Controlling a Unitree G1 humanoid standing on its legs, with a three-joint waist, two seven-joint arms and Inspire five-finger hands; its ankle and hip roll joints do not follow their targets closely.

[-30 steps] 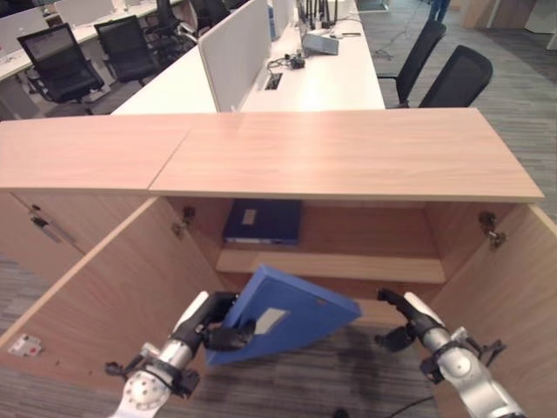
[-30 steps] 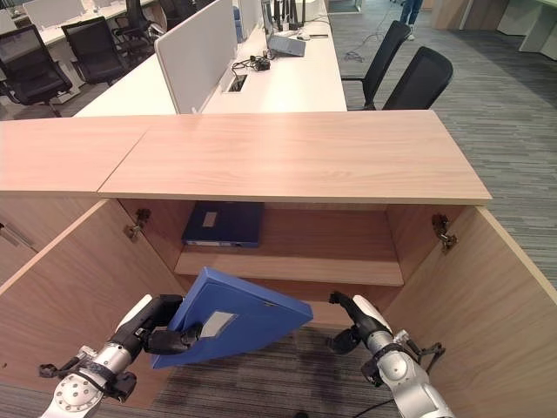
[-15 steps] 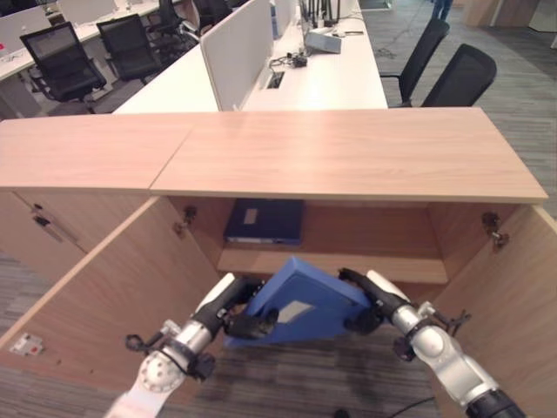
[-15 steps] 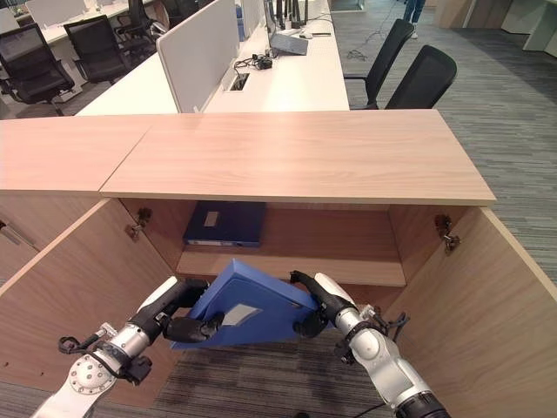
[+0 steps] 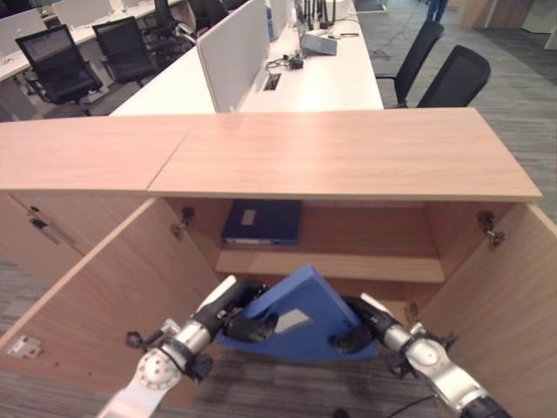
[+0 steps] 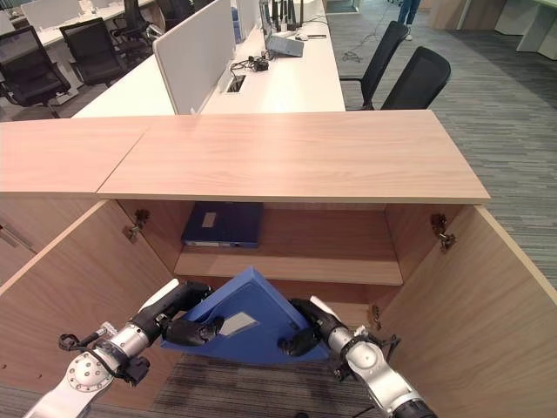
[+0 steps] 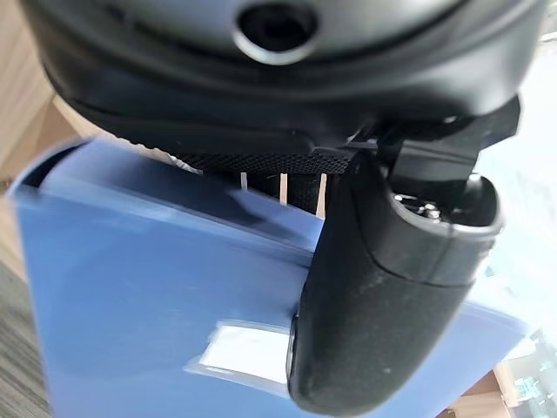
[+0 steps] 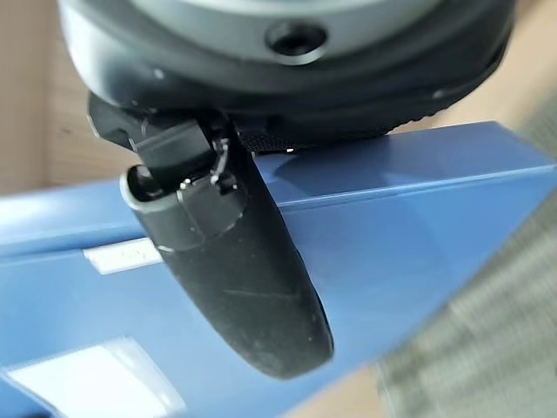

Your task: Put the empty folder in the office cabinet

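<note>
A blue folder (image 5: 309, 298) with a white label is tilted, one corner up, at the mouth of the open cabinet's lower compartment, below the shelf (image 5: 348, 266). My left hand (image 5: 237, 315) is shut on its left edge, thumb on the front face (image 7: 383, 287). My right hand (image 5: 359, 329) is closing on its lower right edge, thumb across the blue cover (image 8: 244, 261). The fingers of both hands are hidden behind the folder.
A second blue folder (image 5: 263, 221) lies flat at the left of the upper shelf. The cabinet doors stand open on the left (image 5: 104, 296) and right (image 5: 509, 305). Beyond the wooden top (image 5: 348, 152) are white desks (image 5: 322, 74) and black chairs (image 5: 452, 78).
My right hand came in from the right and began to close on the folder's right edge. The folder stayed in front of the lower compartment, and its tilt changed.
</note>
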